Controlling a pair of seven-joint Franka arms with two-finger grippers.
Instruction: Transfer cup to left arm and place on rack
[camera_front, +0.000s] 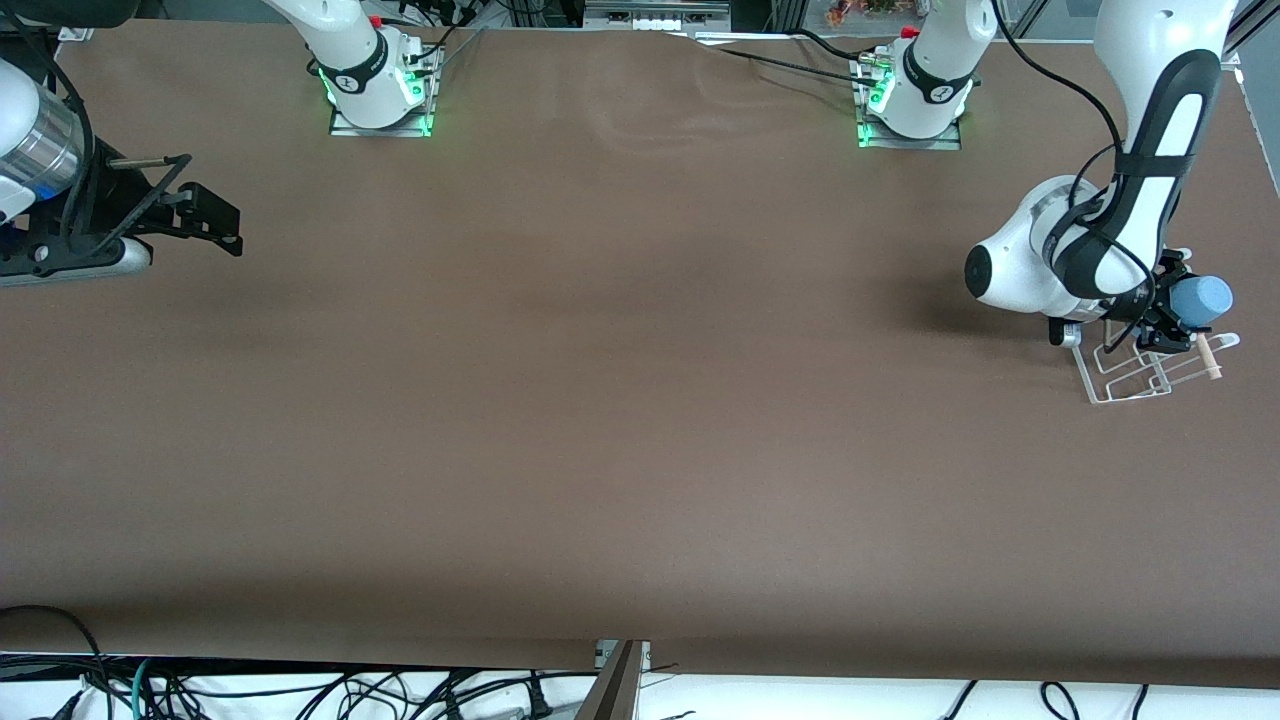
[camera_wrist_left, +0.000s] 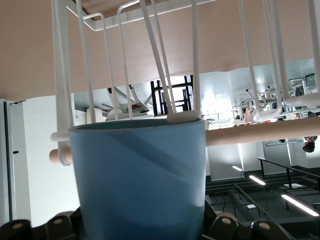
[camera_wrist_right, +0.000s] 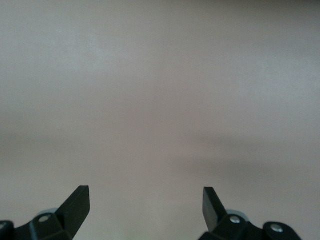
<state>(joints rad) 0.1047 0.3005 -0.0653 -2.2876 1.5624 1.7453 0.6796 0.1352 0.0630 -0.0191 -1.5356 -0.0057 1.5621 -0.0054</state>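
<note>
Left wrist view shows cup (camera_wrist_left: 137, 180) rim touching rack (camera_wrist_left: 165, 60) prongs.

My big brown flat bench (camera_front: 600, 400) fills most of what I see. Black cables (camera_front: 300, 690) lie tangled on a white floor strip (camera_front: 800, 700) along the bench edge nearest the front camera. From my left wrist, I see a bright room with long ceiling lights (camera_wrist_left: 295, 202) and black metal frames (camera_wrist_left: 172, 95).
</note>
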